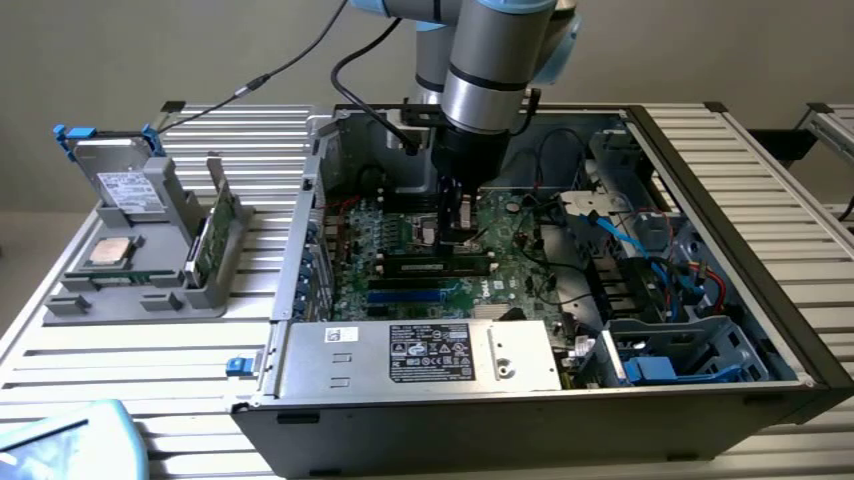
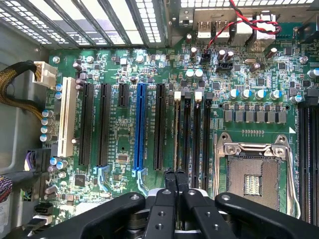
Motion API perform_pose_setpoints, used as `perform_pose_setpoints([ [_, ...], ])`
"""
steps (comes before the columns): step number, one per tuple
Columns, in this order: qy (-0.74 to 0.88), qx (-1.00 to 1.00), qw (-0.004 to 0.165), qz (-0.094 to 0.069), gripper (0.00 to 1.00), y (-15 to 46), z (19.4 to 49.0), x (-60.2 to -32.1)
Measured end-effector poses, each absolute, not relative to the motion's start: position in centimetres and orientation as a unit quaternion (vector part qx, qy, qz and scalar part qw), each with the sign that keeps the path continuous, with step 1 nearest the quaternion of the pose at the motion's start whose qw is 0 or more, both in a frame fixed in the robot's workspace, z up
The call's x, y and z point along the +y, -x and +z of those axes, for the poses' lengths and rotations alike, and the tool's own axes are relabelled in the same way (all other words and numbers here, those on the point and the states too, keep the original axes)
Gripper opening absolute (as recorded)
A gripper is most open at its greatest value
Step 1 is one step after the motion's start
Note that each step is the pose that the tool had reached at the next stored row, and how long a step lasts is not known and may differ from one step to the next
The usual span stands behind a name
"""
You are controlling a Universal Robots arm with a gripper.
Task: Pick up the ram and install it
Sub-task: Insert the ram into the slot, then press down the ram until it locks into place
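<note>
Seeing gripper [image 2: 175,175] fingers pinched together, showing nothing between them, hovering over the DIMM slots [image 2: 187,134] beside the CPU socket [image 2: 256,181]. Reading the ram [image 1: 434,266] as standing edge-up in a slot just beside the gripper, judging only, not certain. Treating it as light, stiff, fragile: gripping flat faces mid-length or pressing the top edge, avoiding contacts. Working over a crowded motherboard [image 2: 115,134] inside a walled case [image 1: 534,430], leaving tight room.

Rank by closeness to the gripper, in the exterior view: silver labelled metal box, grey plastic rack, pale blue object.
1. Silver labelled metal box, case front.
2. Grey plastic rack, exterior view's left.
3. Pale blue object, that view's lower-left corner.
</note>
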State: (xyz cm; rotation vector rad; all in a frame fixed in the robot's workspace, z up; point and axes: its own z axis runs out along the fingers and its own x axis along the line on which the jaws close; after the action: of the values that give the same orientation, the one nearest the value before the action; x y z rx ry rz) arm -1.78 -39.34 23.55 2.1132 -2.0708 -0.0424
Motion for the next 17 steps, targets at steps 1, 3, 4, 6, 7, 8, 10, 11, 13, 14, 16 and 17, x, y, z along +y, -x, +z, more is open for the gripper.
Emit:
perform_pose_setpoints([
  [1, -0.711, -0.697, 0.091, -0.014, 0.1, 1.78, 23.55, -39.34],
  [3, -0.711, -0.697, 0.091, -0.014, 0.1, 1.78, 23.55, -39.34],
  [4, -0.711, -0.697, 0.091, -0.014, 0.1, 1.78, 23.55, -39.34],
  [6, -0.711, -0.697, 0.091, -0.014, 0.1, 1.78, 23.55, -39.34],
  [7, -0.711, -0.697, 0.091, -0.014, 0.1, 1.78, 23.55, -39.34],
  [8, -0.711, -0.697, 0.091, -0.014, 0.1, 1.78, 23.55, -39.34],
  [10, -0.711, -0.697, 0.091, -0.014, 0.1, 1.78, 23.55, -39.34],
  [11, -0.711, -0.697, 0.091, -0.014, 0.1, 1.78, 23.55, -39.34],
  [13, -0.711, -0.697, 0.091, -0.014, 0.1, 1.78, 23.55, -39.34],
  [14, -0.711, -0.697, 0.091, -0.014, 0.1, 1.78, 23.55, -39.34],
  [16, -0.711, -0.697, 0.091, -0.014, 0.1, 1.58, 23.55, -39.34],
  [17, -0.711, -0.697, 0.091, -0.014, 0.1, 1.24, 23.55, -39.34],
])
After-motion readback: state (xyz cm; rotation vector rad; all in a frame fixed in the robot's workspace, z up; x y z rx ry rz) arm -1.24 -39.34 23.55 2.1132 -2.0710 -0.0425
